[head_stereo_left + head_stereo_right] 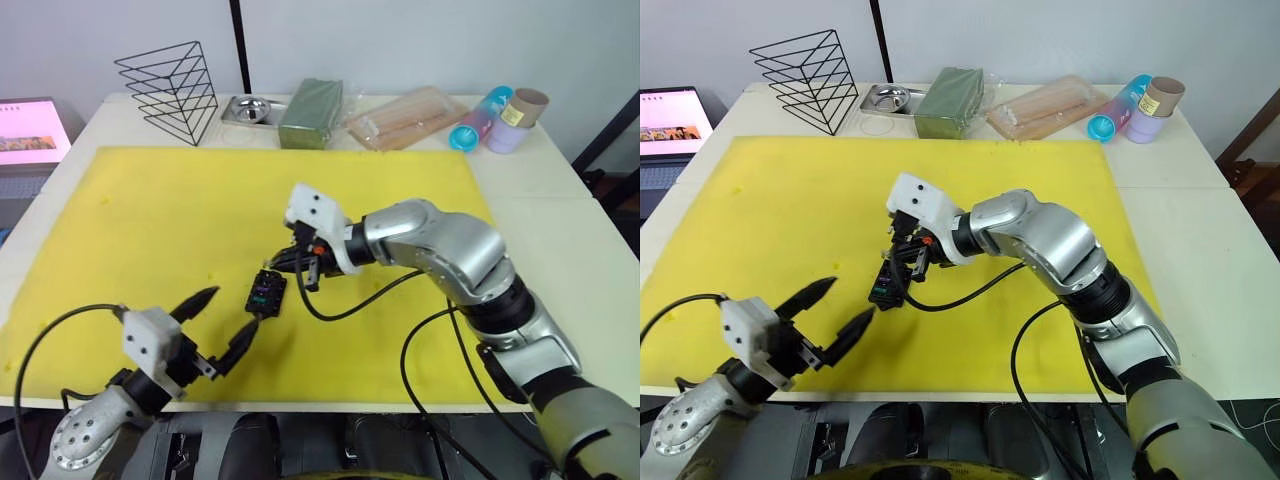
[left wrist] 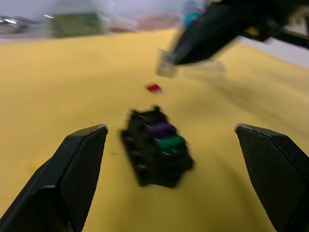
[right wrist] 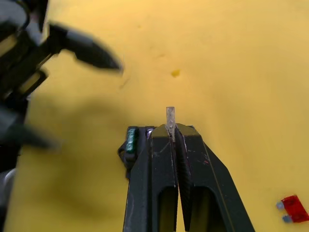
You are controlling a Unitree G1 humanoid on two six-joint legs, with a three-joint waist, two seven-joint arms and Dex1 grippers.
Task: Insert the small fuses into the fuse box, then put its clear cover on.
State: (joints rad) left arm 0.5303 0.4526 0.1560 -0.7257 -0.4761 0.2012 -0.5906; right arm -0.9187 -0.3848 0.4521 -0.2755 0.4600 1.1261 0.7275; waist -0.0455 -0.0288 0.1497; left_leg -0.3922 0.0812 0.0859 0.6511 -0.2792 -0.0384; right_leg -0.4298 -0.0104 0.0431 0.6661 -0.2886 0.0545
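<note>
While the right claw (image 3: 171,133) is clamped on the grey fuse (image 3: 170,116) just above the fuse box (image 1: 266,293), purple fuse (image 2: 161,129) and green fuse (image 2: 170,142) sit in the box's slots. Red fuse (image 2: 153,88) lies loose on the yellow mat (image 1: 150,220) near the box. Left claw (image 1: 225,325) is spread apart, near the box, holding nothing.

The small black slotted fuse box (image 2: 157,153) lies flat on yellow foam, purple fuse (image 2: 161,129) and green fuse (image 2: 170,142) seated; the red fuse (image 2: 153,88) lies loose nearby; the pale grey fuse (image 3: 170,117) is pinched above.
</note>
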